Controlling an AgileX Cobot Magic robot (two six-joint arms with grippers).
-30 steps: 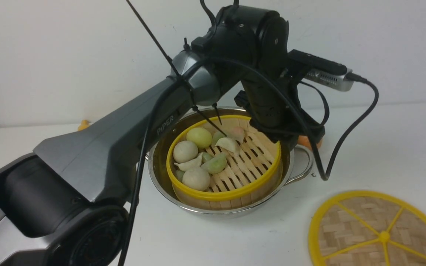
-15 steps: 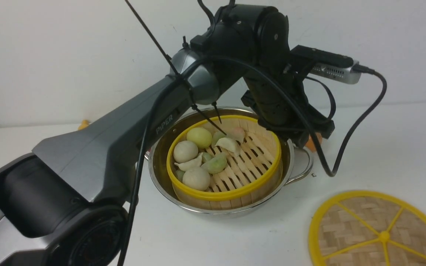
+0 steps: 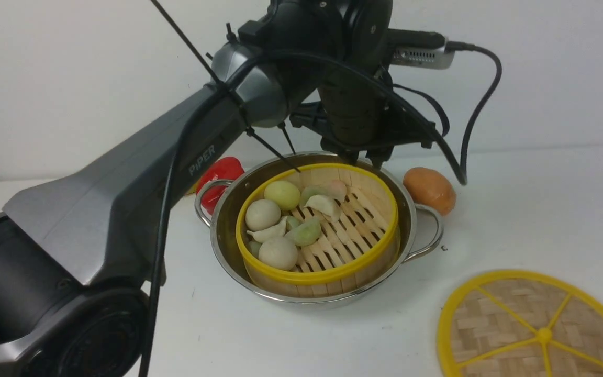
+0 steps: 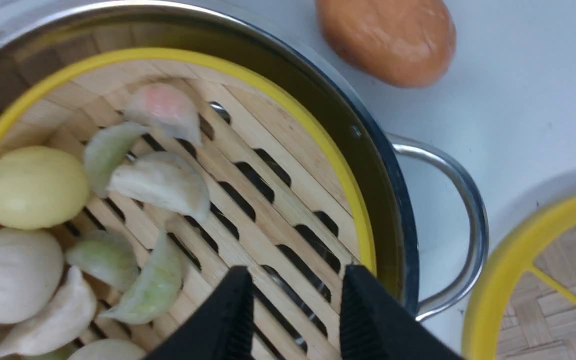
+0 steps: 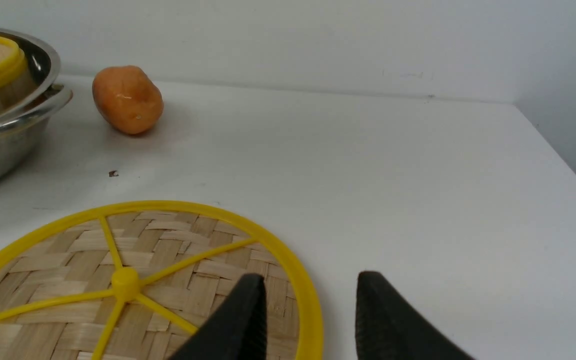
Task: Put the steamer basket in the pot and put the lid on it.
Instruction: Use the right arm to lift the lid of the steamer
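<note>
The steamer basket (image 3: 327,246), yellow-rimmed with pale dumplings and buns on its slats, sits inside the shiny pot (image 3: 228,246). My left gripper (image 3: 364,155) hangs above the pot's far rim. In the left wrist view the left gripper (image 4: 295,285) is open and empty over the basket's floor (image 4: 268,150), near the pot's rim (image 4: 383,165). The woven lid (image 3: 537,327) lies flat on the table at the front right. My right gripper (image 5: 310,290) is held part open well above the table, pointing nearly level, short of the lid (image 5: 133,280).
An orange potato-like toy (image 3: 430,189) lies just right of the pot, behind its right handle (image 3: 430,233). A red pepper (image 3: 221,175) sits behind the left handle. The white wall runs close behind the table. The table's right edge (image 5: 568,160) shows in the right wrist view.
My left arm has lifted and swung back to the left, off the basket's right rim. The red pepper and the orange toy have come into view. Basket, pot and lid have not moved.
</note>
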